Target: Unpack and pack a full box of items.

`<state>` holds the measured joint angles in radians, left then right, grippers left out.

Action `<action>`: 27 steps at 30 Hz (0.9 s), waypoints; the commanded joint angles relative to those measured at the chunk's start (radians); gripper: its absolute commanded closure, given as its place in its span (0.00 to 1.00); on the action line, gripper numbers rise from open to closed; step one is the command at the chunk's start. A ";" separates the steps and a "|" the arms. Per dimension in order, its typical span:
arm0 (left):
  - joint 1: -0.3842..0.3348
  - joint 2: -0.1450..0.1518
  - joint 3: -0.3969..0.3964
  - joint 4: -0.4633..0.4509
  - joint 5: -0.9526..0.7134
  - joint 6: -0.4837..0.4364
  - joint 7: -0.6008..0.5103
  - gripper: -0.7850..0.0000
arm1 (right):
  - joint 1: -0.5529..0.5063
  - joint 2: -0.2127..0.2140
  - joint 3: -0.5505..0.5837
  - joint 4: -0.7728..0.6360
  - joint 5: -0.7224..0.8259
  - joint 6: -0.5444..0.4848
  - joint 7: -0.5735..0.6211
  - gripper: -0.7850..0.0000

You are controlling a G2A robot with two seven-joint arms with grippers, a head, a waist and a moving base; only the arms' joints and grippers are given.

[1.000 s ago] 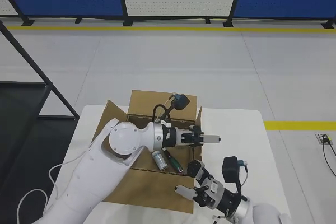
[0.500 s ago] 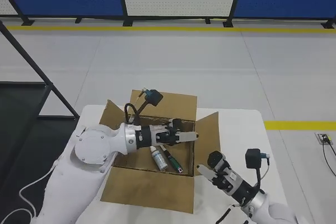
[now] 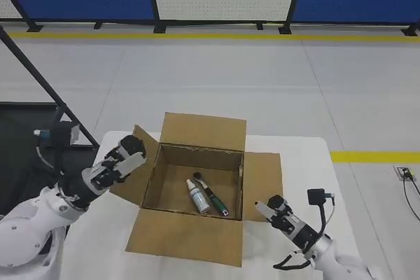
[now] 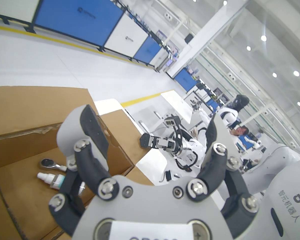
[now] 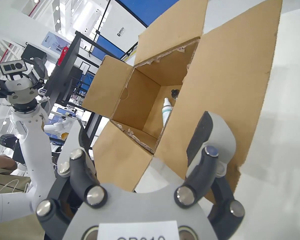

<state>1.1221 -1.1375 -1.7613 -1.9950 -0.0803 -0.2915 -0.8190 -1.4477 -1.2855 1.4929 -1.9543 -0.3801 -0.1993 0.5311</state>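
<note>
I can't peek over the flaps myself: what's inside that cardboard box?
On the floor of the box lie a small white bottle and a dark ratchet tool, side by side. In the top view, the strip of floor just behind the near wall is hidden.

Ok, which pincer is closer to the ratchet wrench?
Right. The right pincer hovers by the box, at its right flap, near the ratchet wrench; the left pincer is beyond the opposite flap, farther off.

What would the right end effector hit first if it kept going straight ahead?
Most likely the cardboard box's open flap, just ahead of the right end effector; depth is unclear.
</note>
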 commanded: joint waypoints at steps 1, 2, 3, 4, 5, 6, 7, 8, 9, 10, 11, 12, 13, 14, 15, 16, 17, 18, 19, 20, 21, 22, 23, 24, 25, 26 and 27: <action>0.066 0.002 -0.063 -0.005 -0.035 -0.025 0.023 0.00 | -0.005 0.001 -0.002 0.010 0.005 0.002 -0.004 0.00; 0.094 0.003 -0.088 -0.003 -0.063 -0.037 0.024 0.00 | -0.008 0.001 -0.004 0.014 0.007 0.003 -0.006 0.00; 0.119 0.004 -0.112 0.002 -0.091 -0.050 0.019 0.00 | -0.011 0.002 -0.005 0.015 0.007 0.005 -0.009 0.00; 0.150 0.005 -0.144 0.008 -0.106 -0.063 0.024 0.00 | -0.015 0.002 -0.008 0.014 0.008 0.006 -0.010 0.00; 0.163 0.006 -0.156 0.008 -0.110 -0.072 0.024 0.00 | -0.018 0.003 -0.011 0.013 0.009 0.006 -0.010 0.00; 0.184 0.006 -0.168 0.008 -0.118 -0.084 0.024 0.00 | -0.021 0.003 -0.015 0.012 0.011 0.008 -0.011 0.00; 0.202 0.007 -0.180 0.009 -0.125 -0.093 0.024 0.00 | -0.023 0.003 -0.019 0.011 0.010 0.011 -0.011 0.00; 0.218 0.007 -0.188 0.009 -0.132 -0.101 0.024 0.00 | -0.024 0.004 -0.026 0.011 0.009 0.015 -0.008 0.00; 0.233 0.008 -0.193 0.010 -0.139 -0.108 0.021 0.00 | -0.023 0.004 -0.031 0.012 0.006 0.020 -0.006 0.00; 0.246 0.008 -0.194 0.012 -0.148 -0.112 0.017 0.00 | -0.020 0.004 -0.036 0.012 0.006 0.025 -0.007 0.00; 0.257 0.009 -0.191 0.015 -0.160 -0.114 0.012 0.00 | -0.016 0.004 -0.042 0.012 0.004 0.030 -0.007 0.00; 0.265 0.009 -0.188 0.019 -0.166 -0.119 0.005 0.00 | -0.011 0.004 -0.050 0.011 0.003 0.033 -0.005 0.00; 0.271 0.010 -0.184 0.025 -0.166 -0.123 0.004 0.00 | -0.006 0.004 -0.056 0.011 0.000 0.038 -0.003 0.00; 0.276 0.010 -0.176 0.029 -0.170 -0.125 0.001 0.00 | -0.002 0.005 -0.063 0.011 -0.001 0.043 0.001 0.00; 0.279 0.011 -0.170 0.034 -0.176 -0.127 -0.001 0.00 | 0.004 0.005 -0.070 0.011 -0.005 0.050 0.003 0.00; 0.280 0.012 -0.167 0.036 -0.178 -0.130 -0.002 0.00 | 0.007 0.005 -0.074 0.011 -0.007 0.054 0.004 0.00; 0.283 0.012 -0.163 0.037 -0.182 -0.134 -0.003 0.00 | 0.010 0.005 -0.080 0.013 -0.009 0.059 0.006 0.00; 0.286 0.013 -0.161 0.036 -0.183 -0.138 -0.002 0.00 | 0.013 0.005 -0.084 0.015 -0.010 0.064 0.007 0.00; 0.291 0.013 -0.159 0.033 -0.186 -0.141 -0.003 0.00 | 0.016 0.005 -0.089 0.018 -0.009 0.069 0.010 0.00; 0.296 0.014 -0.158 0.030 -0.188 -0.145 -0.005 0.00 | 0.019 0.006 -0.094 0.022 -0.009 0.073 0.010 0.00; 0.301 0.015 -0.159 0.027 -0.189 -0.149 -0.006 0.00 | 0.022 0.006 -0.099 0.026 -0.008 0.076 0.012 0.00; 0.306 0.016 -0.159 0.026 -0.190 -0.151 -0.006 0.00 | 0.025 0.006 -0.103 0.030 -0.007 0.079 0.013 0.00; 0.310 0.016 -0.160 0.025 -0.191 -0.153 -0.009 0.00 | 0.027 0.006 -0.108 0.035 -0.006 0.082 0.014 0.00; 0.313 0.017 -0.161 0.025 -0.191 -0.156 -0.010 0.00 | 0.029 0.006 -0.113 0.039 -0.004 0.085 0.016 0.00; 0.316 0.018 -0.160 0.025 -0.193 -0.158 -0.014 0.00 | 0.031 0.006 -0.116 0.042 -0.004 0.089 0.017 0.00; 0.318 0.019 -0.160 0.026 -0.195 -0.159 -0.017 0.00 | 0.032 0.007 -0.118 0.045 -0.003 0.092 0.019 0.00; 0.319 0.020 -0.159 0.027 -0.195 -0.160 -0.019 0.00 | 0.033 0.007 -0.120 0.048 -0.002 0.095 0.020 0.00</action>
<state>1.4399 -1.1181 -1.9213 -1.9689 -0.2750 -0.4508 -0.8358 -1.4151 -1.2788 1.3741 -1.9085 -0.3829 -0.1066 0.5499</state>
